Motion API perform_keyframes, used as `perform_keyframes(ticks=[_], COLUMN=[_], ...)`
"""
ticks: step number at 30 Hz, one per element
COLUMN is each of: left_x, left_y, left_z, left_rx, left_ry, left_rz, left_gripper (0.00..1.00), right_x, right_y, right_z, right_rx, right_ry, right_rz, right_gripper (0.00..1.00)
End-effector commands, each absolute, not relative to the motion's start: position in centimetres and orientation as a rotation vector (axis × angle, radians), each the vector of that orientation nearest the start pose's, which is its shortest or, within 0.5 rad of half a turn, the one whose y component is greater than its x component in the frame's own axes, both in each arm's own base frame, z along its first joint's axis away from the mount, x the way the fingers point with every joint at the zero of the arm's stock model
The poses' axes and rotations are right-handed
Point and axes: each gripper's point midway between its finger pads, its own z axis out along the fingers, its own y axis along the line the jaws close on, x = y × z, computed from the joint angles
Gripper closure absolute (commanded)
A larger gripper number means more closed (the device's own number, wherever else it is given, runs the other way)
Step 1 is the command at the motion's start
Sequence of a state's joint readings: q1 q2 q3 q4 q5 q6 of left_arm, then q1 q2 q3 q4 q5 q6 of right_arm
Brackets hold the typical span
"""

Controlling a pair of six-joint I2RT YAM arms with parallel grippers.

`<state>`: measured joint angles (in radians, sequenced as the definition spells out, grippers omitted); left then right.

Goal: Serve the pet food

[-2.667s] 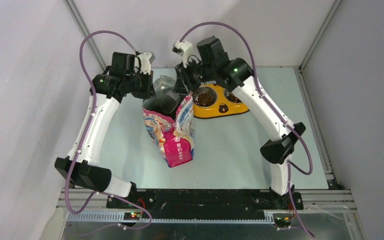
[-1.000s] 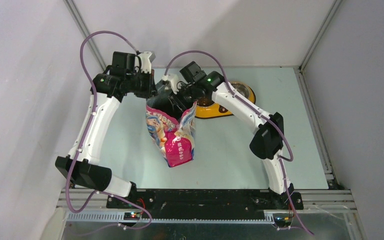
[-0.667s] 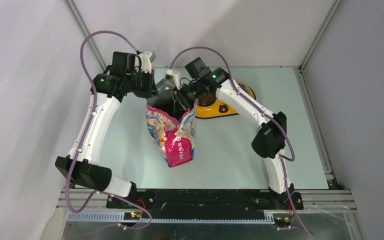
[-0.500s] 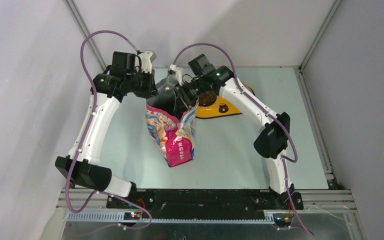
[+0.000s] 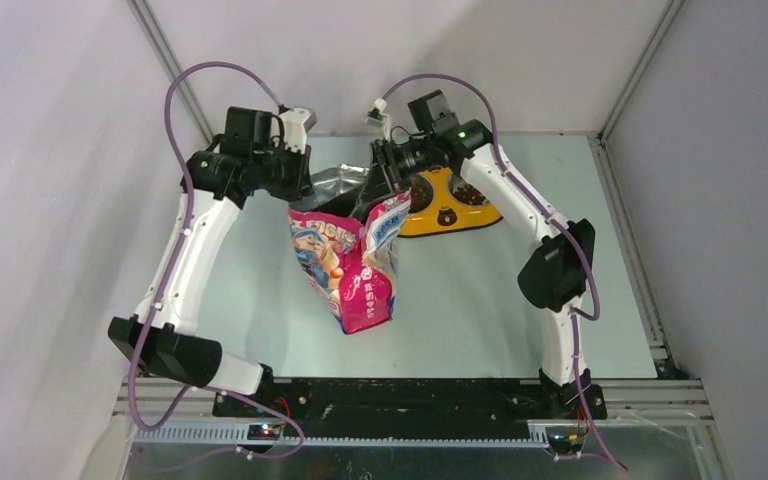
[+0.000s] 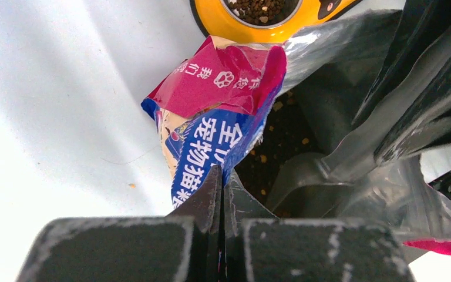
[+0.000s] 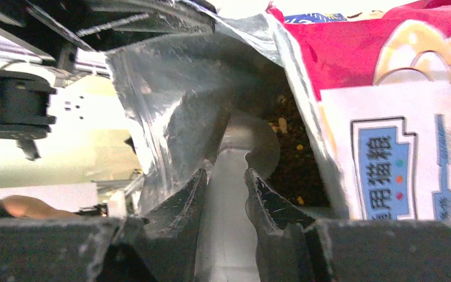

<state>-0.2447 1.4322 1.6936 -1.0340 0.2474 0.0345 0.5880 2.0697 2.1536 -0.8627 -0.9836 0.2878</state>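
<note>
The left gripper [image 6: 219, 179] is pinching the near rim of the cat food bag [image 5: 352, 270], its two fingers pressed flat together on the blue-and-pink foil. The bag is standing roughly upright on the table [image 5: 460, 290], directly below and ahead of this gripper. Its mouth is gaping open and its silver lining is showing. Deep inside, beyond the left fingertips, the pet food [image 6: 282, 138] is lying as a dark bed of small brown pellets.

Further right, the right gripper [image 7: 224, 176] is clamping the handle of a clear plastic scoop [image 7: 238, 158] between its fingers and is reaching down into the bag's mouth from the opposite side. The scoop's bowl is sitting straight ahead of these fingertips, down against the kibble. The pictures are not showing whether it is carrying any pellets.

Just past the right gripper, on its outer side, a yellow double bowl [image 5: 438, 218] is resting on the table close beside the bag. The steel cup visible from the left wrist is holding brown kibble.
</note>
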Motion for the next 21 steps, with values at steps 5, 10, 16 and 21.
perform_keyframes(ticks=[5,10,16,21], left_x=[30.9,30.8,31.1,31.5], left_y=[-11.0,-10.1,-9.7,-10.1], left_z=[29.9,30.1,30.8,31.1], left_rx=[0.550,0.536,0.546,0.552], left_ry=[2.286,2.274,2.255,2.251], left_rz=[-0.313,-0.249,-0.212,-0.235], left_gripper=[1.00,1.00,1.00,1.00], right_x=[31.6,32.4,34.0,34.1], right_y=[37.2,36.7,35.8,35.0], right_z=[34.5,36.0,36.5,36.9], right_rx=[-0.715,-0.623,-0.444,-0.381], right_ry=[2.177,2.166,2.178,2.190], right_rz=[1.734,1.762,1.820,1.867], right_gripper=[1.00,1.00,1.00,1.00])
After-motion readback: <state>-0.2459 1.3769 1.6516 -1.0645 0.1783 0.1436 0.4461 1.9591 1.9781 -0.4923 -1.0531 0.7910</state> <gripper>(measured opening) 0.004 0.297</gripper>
